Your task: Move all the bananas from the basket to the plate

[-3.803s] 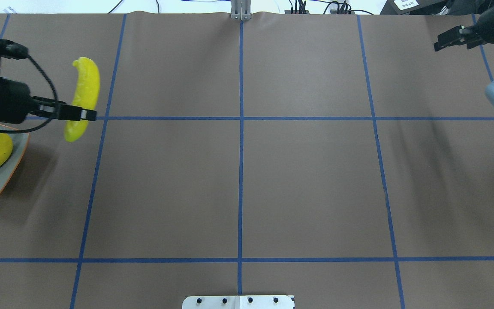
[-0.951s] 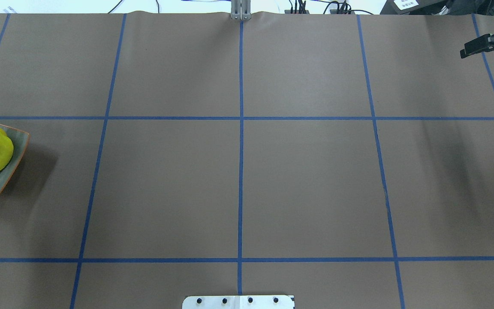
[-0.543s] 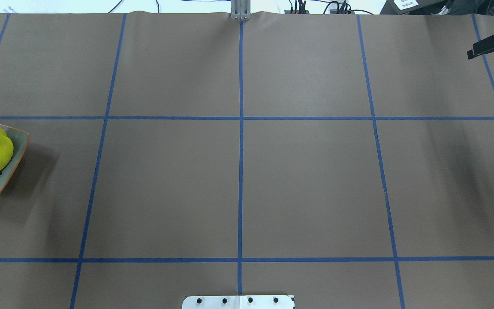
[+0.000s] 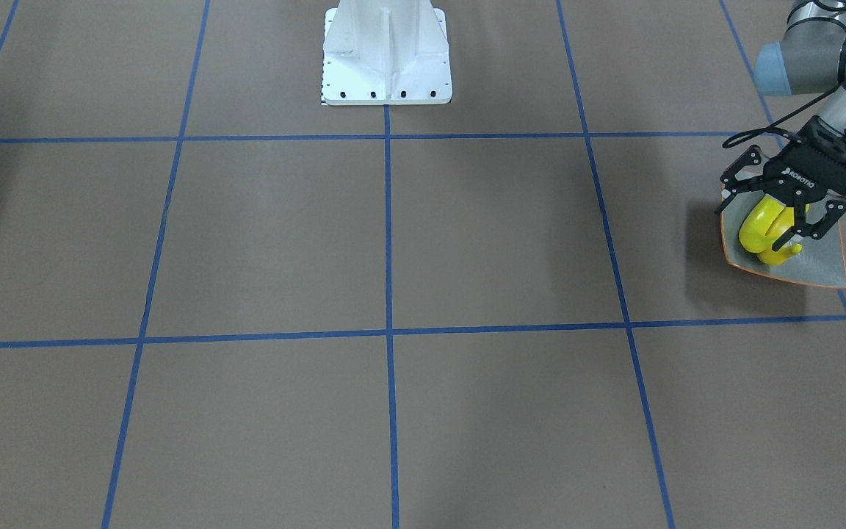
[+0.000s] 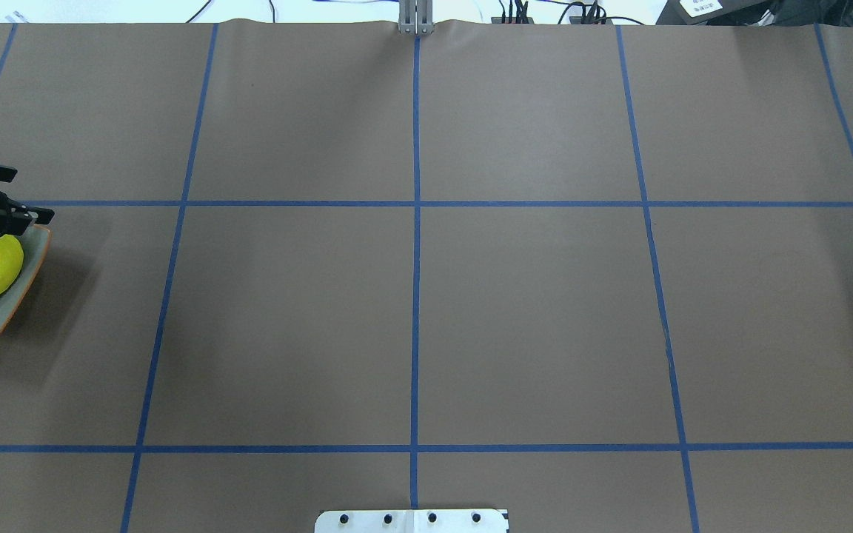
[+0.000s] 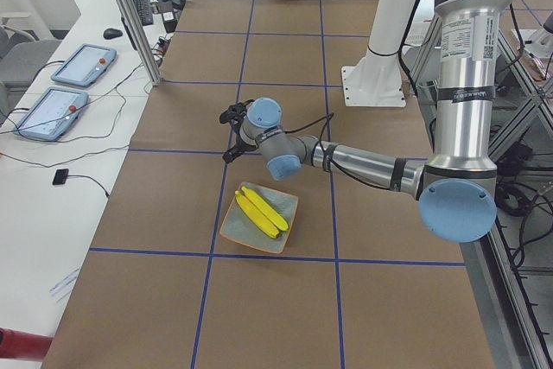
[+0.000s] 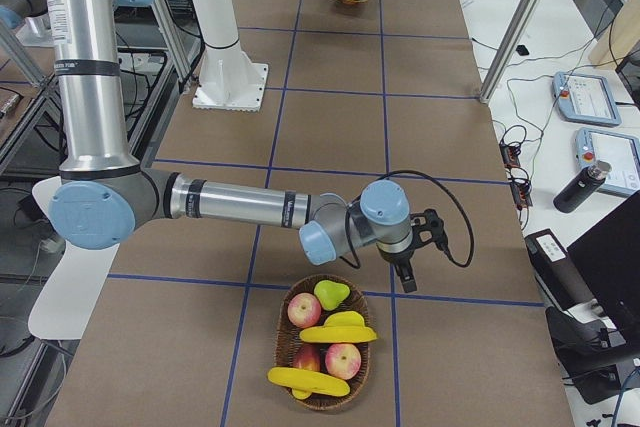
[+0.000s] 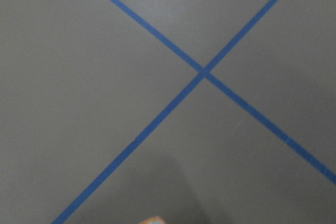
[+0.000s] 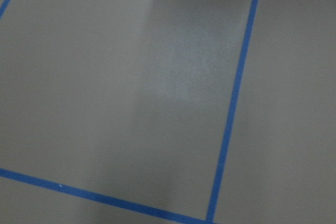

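Brown paper covers the surface [image 5: 530, 318], ruled into squares with blue tape.

9 o'clock edge, overhead view: the plate [image 4: 823, 268], grey with an orange rim, sits flat on the paper. Two bananas [image 6: 259, 212] lie on it side by side, touching, curves matched. The left gripper [image 4: 772, 220] hangs over the plate's far corner, about 1 o'clock. Its fingers [image 4: 733, 187] are spread wide and hold nothing. It looks lifted clear of the fruit, though the front view alone could pass for straddling it. The left wrist camera shows only paper, a tape crossing and a corner of the plate.

Middle squares: the white robot base [image 4: 386, 51] at the 6 o'clock edge.

3 o'clock end, seen only from the two side cameras: a woven brown basket [image 7: 283, 339]. Inside are a third banana [image 7: 340, 333] across the middle and a fourth banana [image 7: 300, 381] along the 3 o'clock rim. Red apples [image 7: 305, 309] lie between them, with a green pear [image 7: 332, 294] at 9 o'clock. The right gripper [image 7: 407, 287] points down just beyond the basket's 10 o'clock rim, apart from it. Its fingers are open.
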